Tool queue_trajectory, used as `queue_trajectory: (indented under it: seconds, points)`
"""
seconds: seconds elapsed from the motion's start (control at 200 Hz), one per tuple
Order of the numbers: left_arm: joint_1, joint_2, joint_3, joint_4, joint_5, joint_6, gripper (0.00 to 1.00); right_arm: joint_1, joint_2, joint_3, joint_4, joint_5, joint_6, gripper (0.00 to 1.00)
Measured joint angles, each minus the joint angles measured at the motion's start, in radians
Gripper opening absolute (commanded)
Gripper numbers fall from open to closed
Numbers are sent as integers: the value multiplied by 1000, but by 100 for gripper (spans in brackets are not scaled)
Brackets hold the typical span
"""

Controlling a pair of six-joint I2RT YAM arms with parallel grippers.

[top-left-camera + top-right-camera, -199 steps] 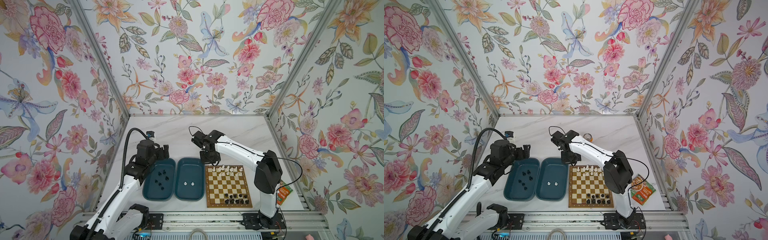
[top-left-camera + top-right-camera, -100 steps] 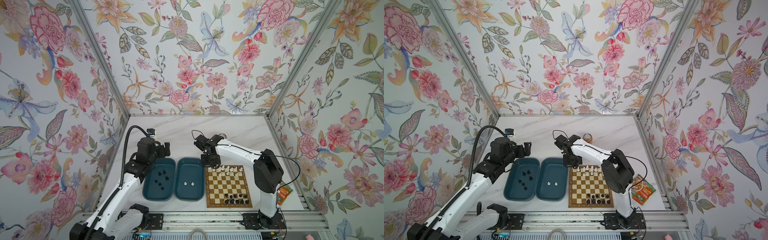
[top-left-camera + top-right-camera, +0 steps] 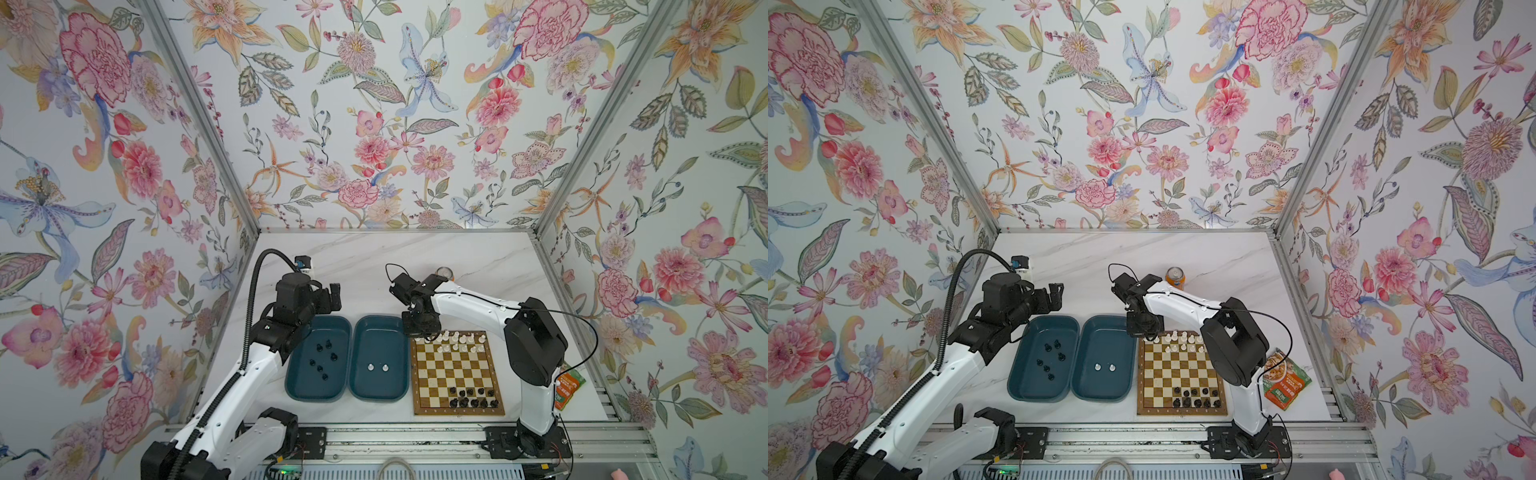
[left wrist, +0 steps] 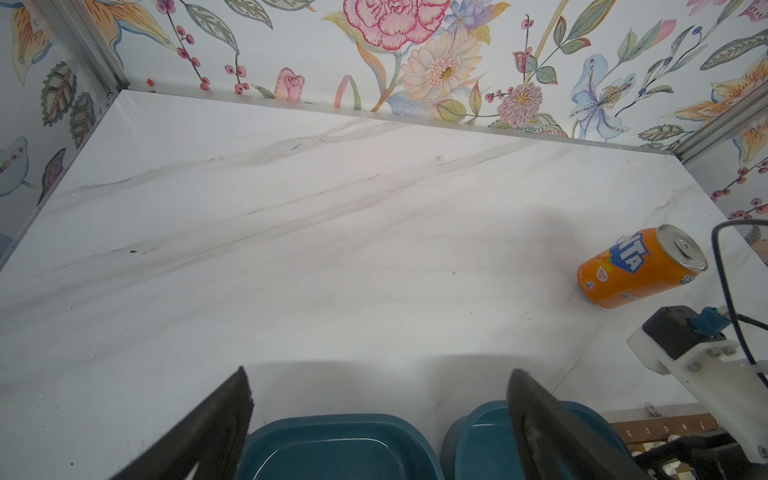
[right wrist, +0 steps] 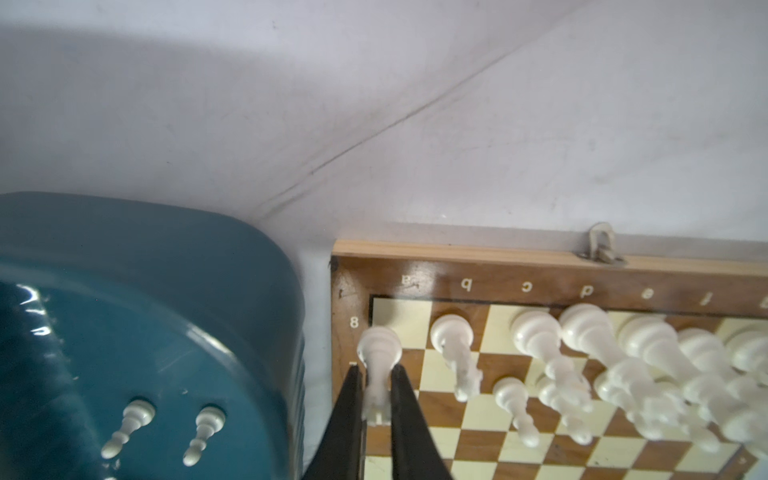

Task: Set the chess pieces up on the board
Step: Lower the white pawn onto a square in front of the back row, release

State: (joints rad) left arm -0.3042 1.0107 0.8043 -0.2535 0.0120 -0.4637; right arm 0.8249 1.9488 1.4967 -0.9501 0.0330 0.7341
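The board (image 3: 457, 409) (image 3: 1181, 410) lies at the right, with white chess pieces (image 3: 453, 338) on its far rows and black ones (image 3: 471, 397) on its near rows. My right gripper (image 3: 419, 328) (image 5: 376, 368) is shut on a white rook (image 5: 379, 353), held upright just above the board's far left corner square (image 5: 399, 320). My left gripper (image 3: 332, 297) (image 4: 378, 374) hangs open and empty above the far end of the left teal tray (image 3: 299, 390). That tray holds several black pieces (image 3: 322, 357). The right tray (image 3: 361, 395) holds two white pawns (image 3: 377, 367) (image 5: 129, 419).
An orange soda can (image 3: 1174, 277) (image 4: 636, 270) stands behind the board near my right arm. A snack packet (image 3: 1285, 384) lies right of the board. Flowered walls close in three sides, and the two trays sit side by side, just off the board's left edge.
My right gripper has come down and nearer with the rook, onto the board's far left corner. The left gripper has shifted slightly right and stays open.
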Motion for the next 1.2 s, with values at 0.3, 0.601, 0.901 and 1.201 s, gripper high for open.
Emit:
queue_trajectory:
  seconds: [0.3,0.601,0.901,1.201]
  points:
    - [0,7,16,-7,0,3,97,-7,0,-2,6,0,0,13]
    - [0,13,17,-7,0,3,97,-8,1,-24,6,0,0,14]
    - [0,13,17,-7,0,3,97,-8,2,-27,6,-3,4,20]
    - [0,13,17,-7,0,3,97,-8,2,-27,6,-3,6,26]
